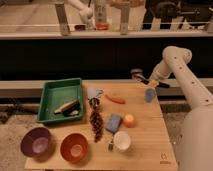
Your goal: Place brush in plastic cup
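My gripper (151, 81) is at the table's far right, just above the small light-blue plastic cup (150, 95). It is shut on the slim black brush (137, 75), which lies roughly level, its ends sticking out left and right of the fingers. The brush is in the air and clear of the cup's rim. The cup stands upright on the wooden table (145, 150) near the right edge.
An orange carrot (116, 99) lies left of the cup. A green tray (50, 95) holds a tan-handled brush (67, 106). Also on the table are a blue sponge (114, 122), an orange ball (129, 120), a white mug (121, 141), dark grapes (95, 124), a purple bowl (36, 141) and an orange bowl (74, 147).
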Action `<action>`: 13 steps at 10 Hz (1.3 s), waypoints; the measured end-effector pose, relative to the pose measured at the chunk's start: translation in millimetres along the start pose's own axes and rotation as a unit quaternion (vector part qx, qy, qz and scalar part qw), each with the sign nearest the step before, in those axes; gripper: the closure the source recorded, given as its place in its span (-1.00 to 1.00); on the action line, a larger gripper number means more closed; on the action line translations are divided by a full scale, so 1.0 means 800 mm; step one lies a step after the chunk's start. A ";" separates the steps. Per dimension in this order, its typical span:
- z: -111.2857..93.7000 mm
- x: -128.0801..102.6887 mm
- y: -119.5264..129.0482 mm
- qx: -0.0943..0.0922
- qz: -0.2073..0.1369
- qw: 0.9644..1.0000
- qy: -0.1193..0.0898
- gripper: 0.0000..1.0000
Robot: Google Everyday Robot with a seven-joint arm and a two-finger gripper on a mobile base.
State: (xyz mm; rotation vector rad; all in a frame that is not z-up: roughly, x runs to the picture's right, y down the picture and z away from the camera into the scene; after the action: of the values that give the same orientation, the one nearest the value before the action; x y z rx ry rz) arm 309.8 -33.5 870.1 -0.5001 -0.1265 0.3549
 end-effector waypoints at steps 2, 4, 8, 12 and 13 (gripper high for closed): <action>-0.006 0.024 0.007 -0.001 0.007 1.000 -0.004 0.92; -0.011 0.057 0.011 -0.002 0.014 1.000 -0.009 0.92; 0.010 0.067 0.017 -0.018 0.012 1.000 -0.005 0.92; 0.041 0.062 0.022 -0.036 0.004 0.999 0.009 0.92; 0.045 0.062 0.024 -0.038 0.002 0.999 0.013 0.92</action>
State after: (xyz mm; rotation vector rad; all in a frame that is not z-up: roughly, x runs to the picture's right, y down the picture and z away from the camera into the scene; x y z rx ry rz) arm 343.1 16.2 894.0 -0.5794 -0.1133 0.3477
